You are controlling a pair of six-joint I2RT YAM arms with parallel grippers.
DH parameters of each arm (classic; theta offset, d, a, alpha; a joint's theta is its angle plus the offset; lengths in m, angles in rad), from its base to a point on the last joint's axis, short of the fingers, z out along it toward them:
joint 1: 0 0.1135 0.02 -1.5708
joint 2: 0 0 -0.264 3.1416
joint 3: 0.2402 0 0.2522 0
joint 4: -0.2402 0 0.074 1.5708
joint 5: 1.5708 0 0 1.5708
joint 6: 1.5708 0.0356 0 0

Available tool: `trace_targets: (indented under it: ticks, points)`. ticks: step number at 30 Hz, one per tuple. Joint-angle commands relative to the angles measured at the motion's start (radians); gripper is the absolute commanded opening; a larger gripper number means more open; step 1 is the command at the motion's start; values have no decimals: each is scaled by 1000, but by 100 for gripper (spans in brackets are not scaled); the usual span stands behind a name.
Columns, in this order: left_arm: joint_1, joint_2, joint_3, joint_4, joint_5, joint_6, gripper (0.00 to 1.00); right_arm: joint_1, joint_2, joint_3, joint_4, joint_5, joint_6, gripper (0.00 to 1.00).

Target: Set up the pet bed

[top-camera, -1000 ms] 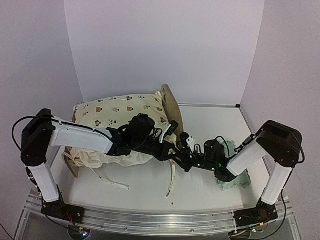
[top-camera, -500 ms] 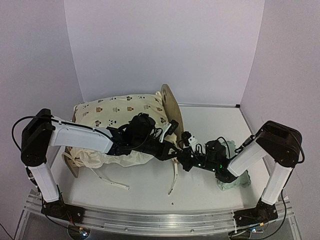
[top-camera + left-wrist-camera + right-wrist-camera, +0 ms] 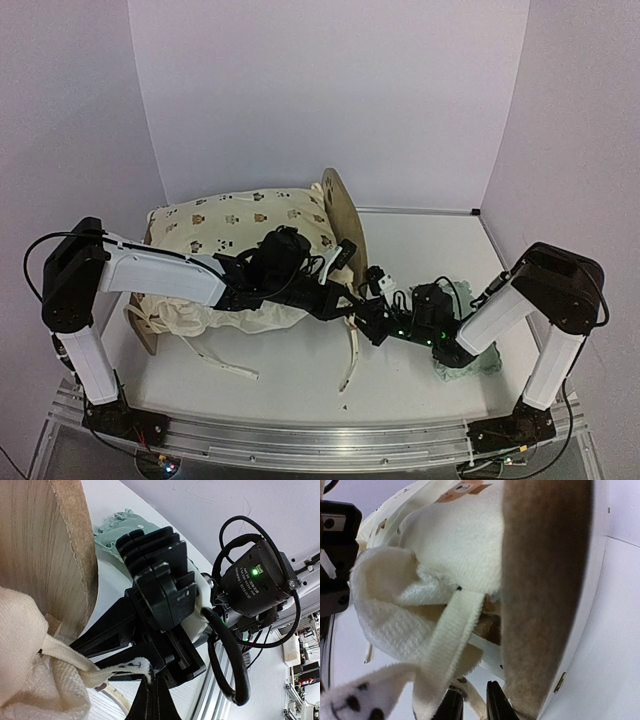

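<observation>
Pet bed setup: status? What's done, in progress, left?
Done: cushion lies in the bed. In hand: both grippers work at the headboard corner; left gripper shut on a tie, right gripper grip unclear. Left: loose ties trail on the table; green cloth sits outside the bed.

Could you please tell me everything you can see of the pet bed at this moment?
The pet bed is a light-wood frame, mostly covered. Its arched headboard stands on edge on the table, with a pale grained face and a raw, fibrous rim. The cream bear-print cushion lies in the frame, bulging above it and pressing against the headboard's inner face. A second wooden end piece peeks out at the cushion's near left corner. Rails, base and cutout are hidden.
</observation>
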Motion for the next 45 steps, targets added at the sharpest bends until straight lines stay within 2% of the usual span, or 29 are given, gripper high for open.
trace_targets:
  ticks: [1,7,12,15,20,27,31,35,41,45]
  points:
    - [-4,-24,41,8,4,-6,0,-4,-6,30,33,-13,18,14]
    - [-4,-19,42,11,5,-6,0,-5,-4,32,33,-21,21,0]
    - [-4,-26,36,-4,-9,-3,0,-4,-1,29,33,-8,33,0]
    - [-4,-31,36,-31,-26,-2,4,-5,-5,21,33,7,43,0]
    - [-5,-73,-1,-64,-51,0,20,-4,-6,17,27,21,70,0]
    - [-8,-131,-69,-104,-107,-3,35,-4,2,17,11,29,88,0]
    - [-22,-154,-73,-163,-162,3,55,-4,4,18,8,36,93,0]
    - [-78,-167,-32,-303,-278,34,77,-4,6,23,4,35,98,0]
    - [-188,-145,74,-523,-500,40,89,-4,11,22,2,51,107,0]
    - [-208,-103,139,-635,-553,0,89,-4,14,22,2,61,115,0]
